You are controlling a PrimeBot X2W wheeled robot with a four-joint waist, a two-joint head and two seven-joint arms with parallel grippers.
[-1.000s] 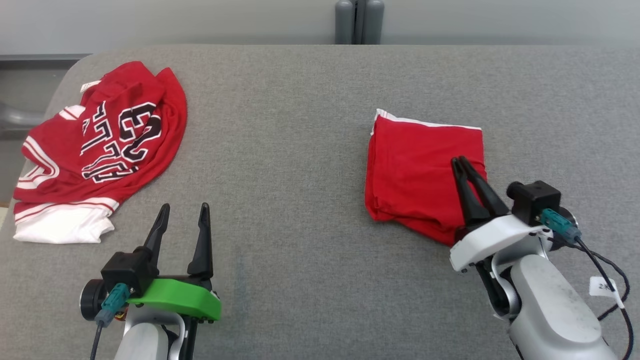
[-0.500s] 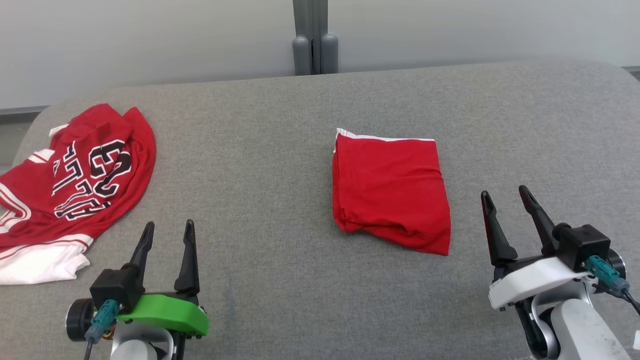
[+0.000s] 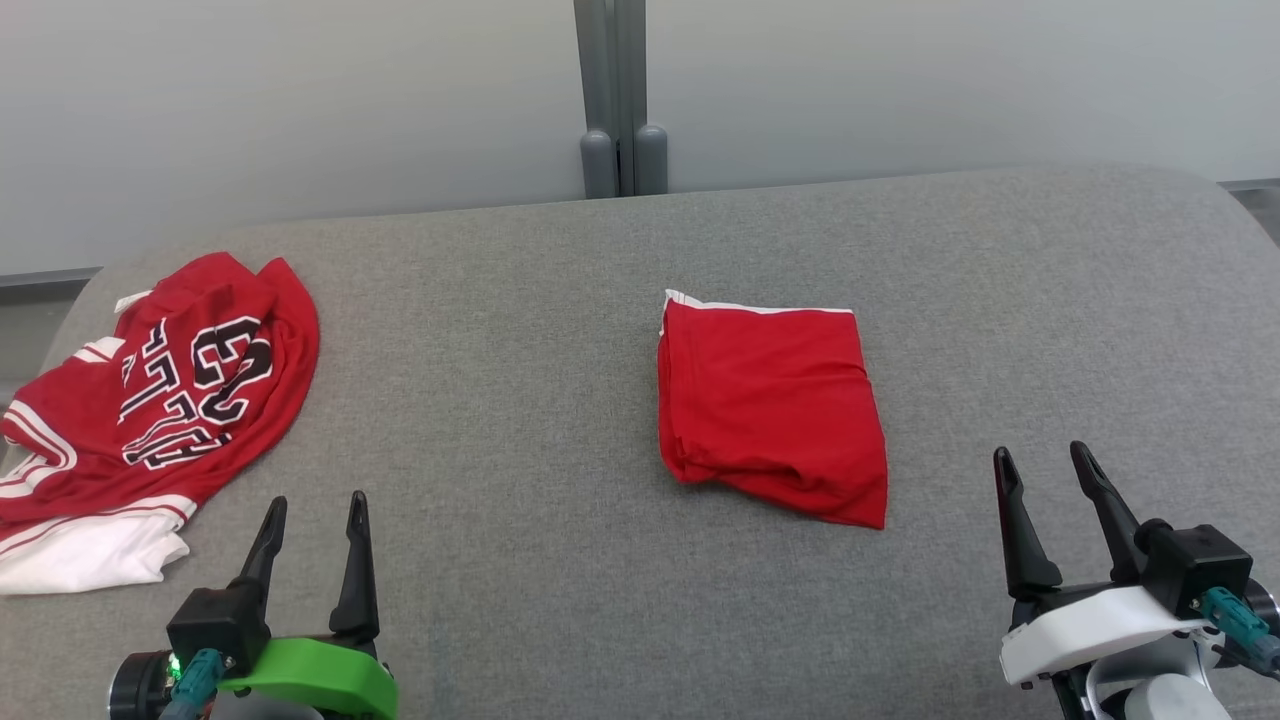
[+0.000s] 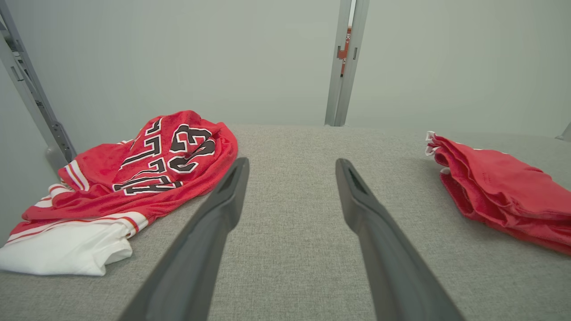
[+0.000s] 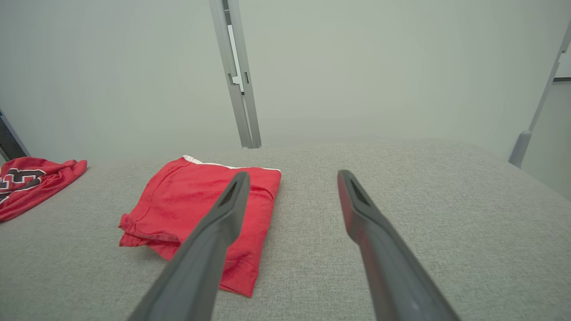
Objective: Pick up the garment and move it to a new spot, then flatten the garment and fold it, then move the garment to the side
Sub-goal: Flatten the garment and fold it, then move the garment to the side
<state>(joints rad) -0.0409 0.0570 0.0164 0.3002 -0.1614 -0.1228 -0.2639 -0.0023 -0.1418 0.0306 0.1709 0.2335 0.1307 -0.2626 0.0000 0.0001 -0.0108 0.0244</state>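
Note:
The garment (image 3: pixel 770 400) is plain red with a white edge, folded into a rough square. It lies flat on the grey padded table (image 3: pixel 500 330), a little right of centre. My right gripper (image 3: pixel 1040 449) is open and empty, down and to the right of the fold and clear of it. The right wrist view has the garment (image 5: pixel 178 200) left of my open right gripper (image 5: pixel 292 173). Near the front left, my left gripper (image 3: pixel 316 498) is open with nothing between its fingers. From the left wrist, the garment (image 4: pixel 499 191) sits far right of that gripper (image 4: pixel 292 161).
A crumpled red and white jersey (image 3: pixel 170 400) with black lettering lies at the table's left edge, close to my left gripper; the jersey (image 4: pixel 147 174) reaches near the left fingertip. A grey post (image 3: pixel 615 100) stands behind the table's far edge against a pale wall.
My right gripper opened, let go of the folded garment and drew back toward the lower right. The head camera tilted up, so the whole picture shifted down.

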